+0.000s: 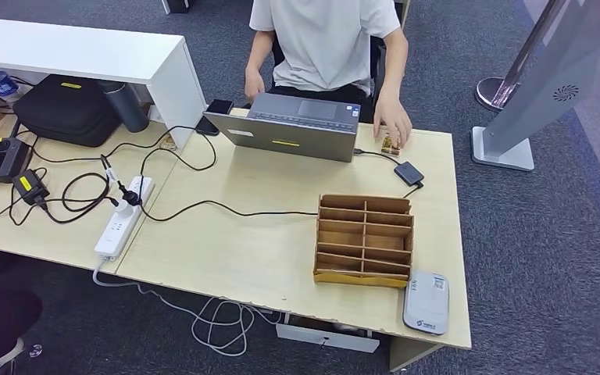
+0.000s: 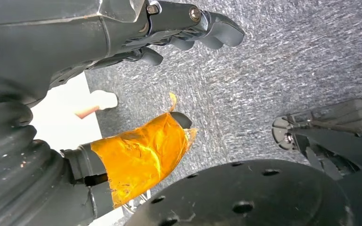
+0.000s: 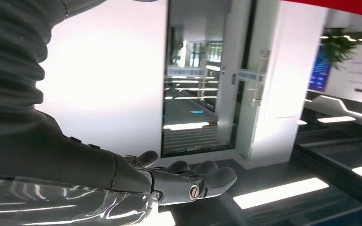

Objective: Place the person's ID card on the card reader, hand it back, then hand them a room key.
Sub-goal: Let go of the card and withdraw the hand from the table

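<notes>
Sitting at the far edge of the worktop (image 1: 281, 250), a person (image 1: 324, 39) in a white shirt rests one hand (image 1: 392, 125) on a small card (image 1: 391, 144), which lies flat just beside the near right corner of the laptop (image 1: 289, 125). From that laptop, a cable runs to a small dark box (image 1: 408, 173) lying nearer the robot than the card. Nearer still from the laptop stands a cardboard rack (image 1: 364, 239) of open slots; whether any slot holds a room key cannot be told. Past the rack, at the worktop's near right corner and farthest from the laptop, lies the grey card reader (image 1: 426, 301), with nothing on it. To the laptop's left a white power strip (image 1: 123, 218) lies among black cables, and a black bag (image 1: 66, 109) sits under a white shelf (image 1: 86, 51) beyond it.

The left robot hand (image 2: 169, 37) hangs over grey carpet, its dark fingers (image 2: 217, 30) curved and apart, its thumb (image 2: 139, 155) wrapped in orange tape, and it holds nothing. The right robot hand (image 3: 179, 181) is held out flat against a glass door (image 3: 195, 84) and white walls, fingers extended side by side, gripping nothing.
</notes>
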Motion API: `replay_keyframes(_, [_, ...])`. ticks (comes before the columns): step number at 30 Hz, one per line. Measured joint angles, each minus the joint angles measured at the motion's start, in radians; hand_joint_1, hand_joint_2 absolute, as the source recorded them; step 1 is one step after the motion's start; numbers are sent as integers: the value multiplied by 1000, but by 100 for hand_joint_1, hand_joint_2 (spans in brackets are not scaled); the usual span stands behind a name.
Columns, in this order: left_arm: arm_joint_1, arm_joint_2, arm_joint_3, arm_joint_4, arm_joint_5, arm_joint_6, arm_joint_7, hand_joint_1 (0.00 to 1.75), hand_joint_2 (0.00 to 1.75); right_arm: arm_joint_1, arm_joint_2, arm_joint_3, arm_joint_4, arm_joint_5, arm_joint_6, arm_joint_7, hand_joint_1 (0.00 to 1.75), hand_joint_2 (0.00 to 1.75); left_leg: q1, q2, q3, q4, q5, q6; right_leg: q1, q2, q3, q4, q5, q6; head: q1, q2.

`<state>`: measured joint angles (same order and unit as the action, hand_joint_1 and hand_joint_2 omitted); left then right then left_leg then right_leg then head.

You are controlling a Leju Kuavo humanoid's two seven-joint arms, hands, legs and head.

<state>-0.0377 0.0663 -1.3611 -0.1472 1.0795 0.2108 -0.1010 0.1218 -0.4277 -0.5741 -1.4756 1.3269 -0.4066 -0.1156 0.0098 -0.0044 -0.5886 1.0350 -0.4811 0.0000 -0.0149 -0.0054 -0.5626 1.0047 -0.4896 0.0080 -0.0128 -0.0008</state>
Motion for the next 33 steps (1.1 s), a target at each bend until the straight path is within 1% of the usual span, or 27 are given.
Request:
replay_keyframes(2, [-1,-1,0,0,-1,3,5,0,175,17,38,-97,10,38,30,-66,0,175,0,1,0,0,0,0,0,1,0,0,0,0,0,0])
replay_keyframes(4, [-2,-2,0,0,1,7,5,0,175,25,84,-182,32,77,79,-126,0,175,0,1,1,0,0,0,0,1,0,0,0,0,0,0])
replay_keyframes(7, [-3,-4,0,0,12,9,7,0,175,25,152,-296,87,131,162,-188,0,175,0,1,1,-1,0,0,0,1,0,0,0,0,0,0])
replay_keyframes(10, [-3,-5,0,0,20,9,16,0,175,19,208,-390,164,194,202,-209,0,175,0,1,1,-1,0,0,0,1,0,0,0,0,0,0])
replay_keyframes(13, [-5,-5,0,0,28,10,30,0,175,10,252,-460,263,228,204,-195,0,175,0,2,1,-1,0,0,1,2,0,0,0,0,0,0])
replay_keyframes(16, [-6,-7,0,0,34,11,43,0,175,4,284,-489,389,230,175,-155,0,175,1,3,1,-1,0,0,1,3,0,0,0,0,0,0])
replay_keyframes(18, [-7,-9,0,0,37,14,47,0,175,-2,298,-497,501,230,130,-130,0,175,1,4,2,-1,0,0,1,4,0,0,0,0,0,0])
replay_keyframes(20, [-7,-10,0,0,39,19,50,0,175,-12,311,-503,612,229,82,-120,0,175,1,4,2,-1,0,0,1,4,0,0,0,-1,0,0])
replay_keyframes(23, [-9,-11,-1,0,39,37,63,0,175,-32,338,-520,752,229,44,-119,0,175,1,6,2,-1,0,-1,2,5,0,0,0,-1,0,0])
replay_keyframes(27, [-15,-11,-3,0,34,62,99,0,175,-53,392,-524,918,231,34,-68,0,175,2,6,2,-2,0,-1,2,5,0,1,-1,-1,0,0])
replay_keyframes(31, [-18,-11,-5,0,32,73,109,0,175,-68,439,-506,1052,229,78,-4,0,175,2,6,2,-2,1,-2,2,5,0,2,-1,-2,0,0])
replay_keyframes(33, [-19,-11,-8,0,29,73,110,0,87,-72,462,-499,1107,227,99,14,0,175,1,6,2,-2,1,-2,2,5,0,2,-1,-2,0,0])
